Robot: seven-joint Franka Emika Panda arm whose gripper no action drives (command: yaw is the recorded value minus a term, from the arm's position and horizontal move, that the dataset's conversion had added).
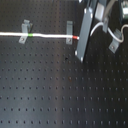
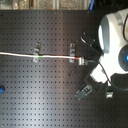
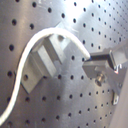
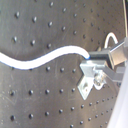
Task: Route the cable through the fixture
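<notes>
Black perforated board (image 1: 60, 90) carries cable (image 1: 50, 36), seemingly clamped by a robot gripper.

Lab bench setup. Black optical breadboard (image 1: 55, 95) with a regular grid of threaded holes fills both exterior views. Small grey metal clip brackets (image 1: 23, 31) are fixed to it at upper left of the first exterior view. White robot arm (image 2: 114, 37) at the second exterior view's right.

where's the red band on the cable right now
In the first exterior view, the red band lies partway along the cable, just right of the middle fixture and beside the gripper, on the black pegboard.
</notes>
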